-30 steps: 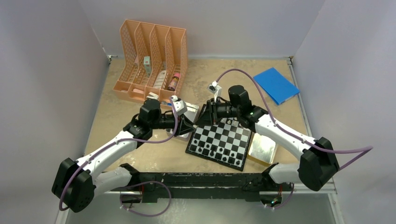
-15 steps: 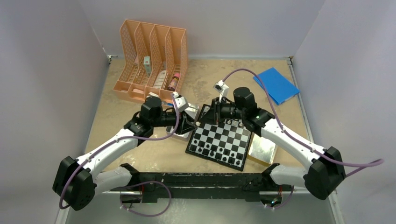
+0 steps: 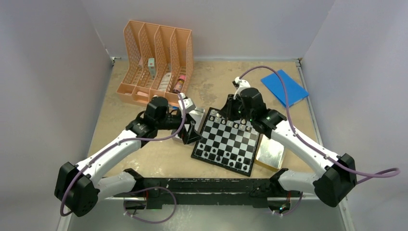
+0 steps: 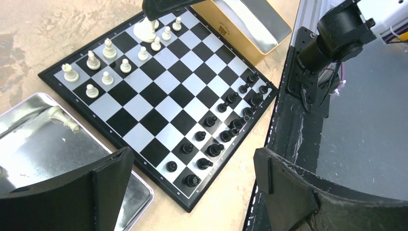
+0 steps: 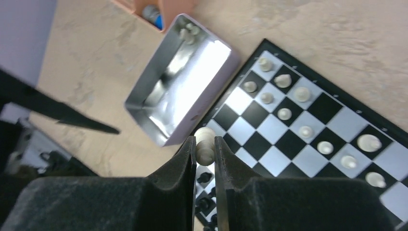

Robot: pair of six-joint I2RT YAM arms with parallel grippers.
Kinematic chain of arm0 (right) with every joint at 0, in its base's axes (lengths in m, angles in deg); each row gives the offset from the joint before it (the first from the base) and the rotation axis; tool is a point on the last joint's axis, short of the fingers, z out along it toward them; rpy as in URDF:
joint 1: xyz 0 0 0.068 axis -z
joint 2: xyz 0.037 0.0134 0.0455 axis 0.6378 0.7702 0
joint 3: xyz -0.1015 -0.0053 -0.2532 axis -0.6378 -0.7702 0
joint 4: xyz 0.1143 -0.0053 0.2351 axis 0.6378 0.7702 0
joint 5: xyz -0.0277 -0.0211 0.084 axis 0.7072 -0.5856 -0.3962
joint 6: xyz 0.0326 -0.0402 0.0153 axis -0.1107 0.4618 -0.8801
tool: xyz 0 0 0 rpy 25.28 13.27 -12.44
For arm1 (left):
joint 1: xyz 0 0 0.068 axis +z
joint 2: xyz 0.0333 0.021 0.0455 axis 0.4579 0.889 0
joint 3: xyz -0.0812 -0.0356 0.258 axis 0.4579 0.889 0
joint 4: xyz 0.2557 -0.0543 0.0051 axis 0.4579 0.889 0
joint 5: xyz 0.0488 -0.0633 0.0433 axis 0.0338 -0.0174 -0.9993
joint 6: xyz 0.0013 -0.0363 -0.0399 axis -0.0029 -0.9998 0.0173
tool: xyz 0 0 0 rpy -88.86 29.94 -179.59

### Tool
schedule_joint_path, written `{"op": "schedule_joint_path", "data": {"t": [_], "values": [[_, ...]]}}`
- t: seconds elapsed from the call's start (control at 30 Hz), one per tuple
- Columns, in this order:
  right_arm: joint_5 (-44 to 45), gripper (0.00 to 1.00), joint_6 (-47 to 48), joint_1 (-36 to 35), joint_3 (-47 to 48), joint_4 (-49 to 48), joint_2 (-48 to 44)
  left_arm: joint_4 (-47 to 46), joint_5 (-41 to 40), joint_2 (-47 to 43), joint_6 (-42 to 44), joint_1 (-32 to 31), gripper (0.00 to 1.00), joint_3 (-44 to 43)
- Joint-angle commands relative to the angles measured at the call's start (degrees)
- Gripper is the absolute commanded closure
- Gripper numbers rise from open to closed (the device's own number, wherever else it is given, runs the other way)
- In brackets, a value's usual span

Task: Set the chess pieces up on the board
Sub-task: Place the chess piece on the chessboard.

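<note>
Sandy brown worktop (image 3: pixel 159 163) with grey walls round it holds the board (image 3: pixel 230 139) in the middle of the top view. Over the board's far side, the right pincer (image 5: pixel 205 140) is pressed onto a white piece (image 5: pixel 206 151). It pinches the piece by its sides, so the piece hangs straight up and down with its base toward the squares. In the left wrist view this piece shows at the top of the frame, right over the back white row. I think a gap waits there among the other white men (image 4: pixel 109 48) (so the move looks like mostly straight down, not sideways). Black pieces (image 4: pixel 211 149) fill the two rows at the lower right of that frame. The left pincer (image 4: pixel 192 154) is spread wide and holds nothing. It hangs by the board's corner near the shiny tin (image 4: pixel 29 144), where a loose piece (image 4: pixel 62 119) lies on its side. That one is closer to the left arm.
</note>
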Motion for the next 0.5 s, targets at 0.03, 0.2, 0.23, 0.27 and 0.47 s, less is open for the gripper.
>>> {"op": "schedule_joint_path", "data": {"t": [0.03,0.2,0.23,0.27,0.47], "values": [[14.1,0.88,0.6,0.0,3.8,3.6,1.9,5.5,-1.4,-1.7,1.6,0.2,0.03,-7.5],[22.7,0.87,0.4,0.1,5.4,6.1,4.6,10.2,-9.2,-4.7,2.1,0.2,0.03,-10.1],[24.0,0.87,0.2,0.2,5.7,6.4,5.2,10.8,-10.8,-5.7,2.2,0.2,0.03,-10.0],[25.3,0.87,-0.1,0.2,6.1,6.5,5.9,11.1,-12.8,-6.8,2.2,0.2,0.03,-9.5],[27.3,0.87,-0.6,1.5,6.1,5.3,10.1,11.8,-27.6,-14.2,-3.4,0.3,0.00,-5.4]]}}
